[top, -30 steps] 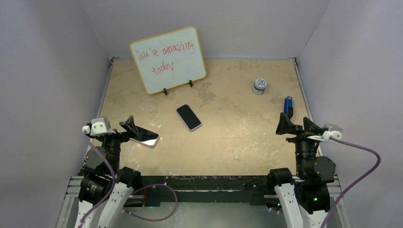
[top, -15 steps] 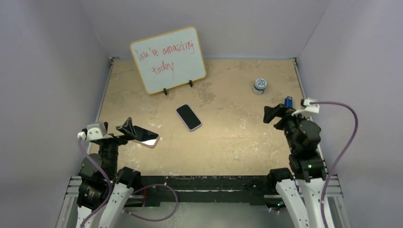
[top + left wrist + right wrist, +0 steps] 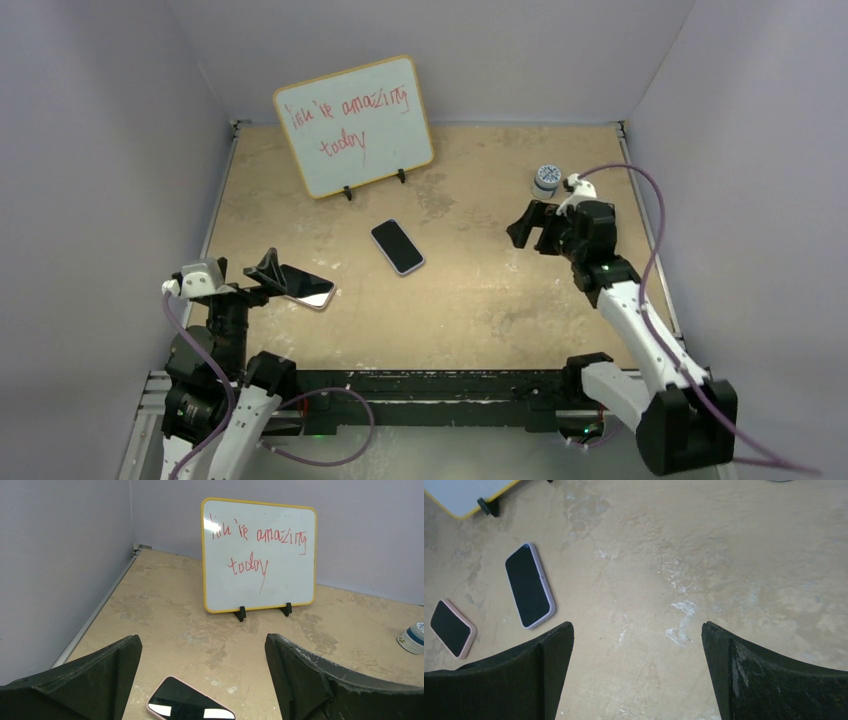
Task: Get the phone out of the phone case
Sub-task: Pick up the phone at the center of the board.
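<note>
- Phone in lilac case [image 3: 398,246] lies flat and screen up on the tan table [image 3: 480,310], just left of the middle of the top view. Neither arm touches it.
- A second phone in pink case [image 3: 303,287] lies screen up in the lower left of the top view, just beside the tip of the left gripper [image 3: 268,268]. From the left wrist it shows at the bottom edge of the frame, between the two black fingers; whether a finger touches it cannot be told.
- The left gripper has its jaws spread wide and holds nothing.
- The right gripper [image 3: 530,228] sits right of centre in the top view, well apart from both phones. Its jaws are also spread wide and empty.
- From the right wrist, bare table fills the gap between the fingers; the lilac-cased phone is in the left part of that frame and the pink-cased one near its left edge.
- A yellow-framed whiteboard [image 3: 355,125] with red handwriting stands on two black feet in the upper left of the top view.
- A small round tin [image 3: 545,180] stands in the upper right, just beside the right arm's wrist.
</note>
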### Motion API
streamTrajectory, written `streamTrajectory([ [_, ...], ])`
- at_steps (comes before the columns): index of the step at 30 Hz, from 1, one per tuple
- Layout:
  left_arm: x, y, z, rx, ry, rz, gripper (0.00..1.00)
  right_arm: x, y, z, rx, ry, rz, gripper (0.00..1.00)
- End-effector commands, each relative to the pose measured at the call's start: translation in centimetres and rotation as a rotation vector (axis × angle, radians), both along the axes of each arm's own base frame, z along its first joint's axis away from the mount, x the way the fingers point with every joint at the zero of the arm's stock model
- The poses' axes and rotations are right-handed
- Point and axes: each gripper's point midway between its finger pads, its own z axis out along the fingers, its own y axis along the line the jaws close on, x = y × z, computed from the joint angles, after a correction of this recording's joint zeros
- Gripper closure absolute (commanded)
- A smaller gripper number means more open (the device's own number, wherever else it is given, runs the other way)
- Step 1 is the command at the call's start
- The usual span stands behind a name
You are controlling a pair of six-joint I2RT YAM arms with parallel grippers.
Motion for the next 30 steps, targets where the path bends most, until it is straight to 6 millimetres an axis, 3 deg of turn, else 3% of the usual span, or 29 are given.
streamTrajectory([
  [1, -0.5, 0.1, 0.7, -0.010, -0.045, -0.004, 0.00, 3.2, 4.5, 0.6, -0.013, -0.098, 0.154, 0.01],
  [6, -0.5, -0.3, 0.9, -0.006, -0.052, -0.026, 0.00, 4.6, 10.1, -2.1, -0.001, -0.048, 0.289, 0.01],
  [12, -0.5, -0.4, 1.0, -0.003, -0.056, -0.034, 0.00, 4.4, 15.9, -5.2, -0.149, 0.017, 0.409, 0.01],
  [30, -0.6, -1.3, 1.1, 0.006, -0.058, -0.088, 0.00, 3.1, 25.1, -11.3, -0.407, 0.231, 0.602, 0.01],
])
